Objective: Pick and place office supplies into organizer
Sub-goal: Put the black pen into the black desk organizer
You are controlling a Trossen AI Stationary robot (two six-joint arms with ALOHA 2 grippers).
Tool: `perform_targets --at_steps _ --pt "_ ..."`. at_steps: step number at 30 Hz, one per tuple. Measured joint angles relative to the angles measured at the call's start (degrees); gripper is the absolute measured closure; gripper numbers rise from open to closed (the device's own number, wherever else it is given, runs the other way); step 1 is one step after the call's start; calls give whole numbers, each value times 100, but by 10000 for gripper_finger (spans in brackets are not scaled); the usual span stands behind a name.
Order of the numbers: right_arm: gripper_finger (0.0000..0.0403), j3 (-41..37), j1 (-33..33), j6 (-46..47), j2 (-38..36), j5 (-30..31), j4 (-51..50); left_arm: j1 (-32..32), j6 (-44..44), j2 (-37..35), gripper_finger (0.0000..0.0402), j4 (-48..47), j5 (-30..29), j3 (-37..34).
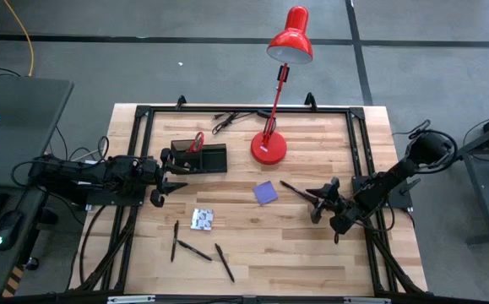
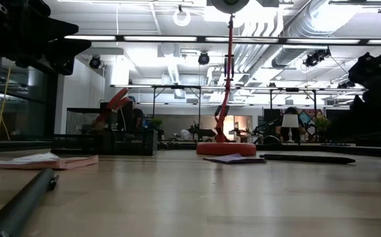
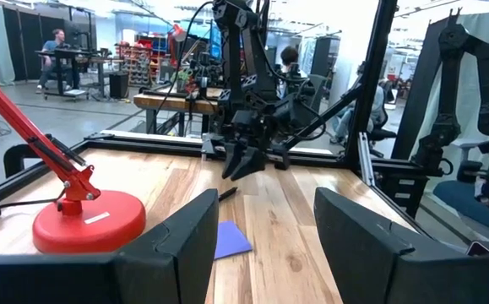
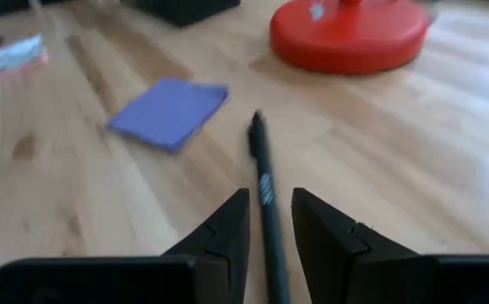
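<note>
- My right gripper (image 4: pixel 269 221) sits low near the right edge of the desk (image 1: pixel 312 245), its fingers parted but close together, with a black pen (image 4: pixel 265 190) lying on the wood between them; I can't tell whether they touch it
- That pen (image 1: pixel 299 192) points toward the purple pad (image 1: pixel 266 192), which lies flat just beside its tip, in front of the red lamp's round base (image 1: pixel 268 149)
- My left gripper (image 3: pixel 261 241) hangs partly open and holding nothing near the left edge of the desk, just beside the organizer (image 1: pixel 199 158)
- The organizer stands toward the back left of the desk, with the red-handled scissors (image 1: pixel 196 142) upright in it
- The patterned packet (image 1: pixel 202 219) lies flat left of the middle
- Three more pens (image 1: pixel 195 250) lie scattered near the front edge, left of centre
- A black cable (image 1: pixel 227 121) lies by the back edge, behind the organizer
</note>
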Motion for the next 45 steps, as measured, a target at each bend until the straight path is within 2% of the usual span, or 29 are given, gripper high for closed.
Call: perform_targets --at_steps 2,9,16,23,29,41,45 --pt "320 0 0 -140 0 -199 -2 0 -2 0 218 0 0 -2" --pt "320 0 -2 -137 0 -213 -6 0 -2 0 218 -4 0 -2" --pt "320 7 -37 292 2 -220 -135 0 -2 2 218 -39 0 -2" --pt "320 31 -270 338 2 -728 -156 0 -4 1 218 -39 0 0" --pt "320 35 -651 180 0 -1637 -140 0 -4 2 218 -40 0 -1" --pt "320 35 -745 -5 4 -1550 146 0 -2 2 218 -48 0 0" --pt "320 35 -745 -169 4 -1277 213 0 -2 2 218 -48 0 -1"
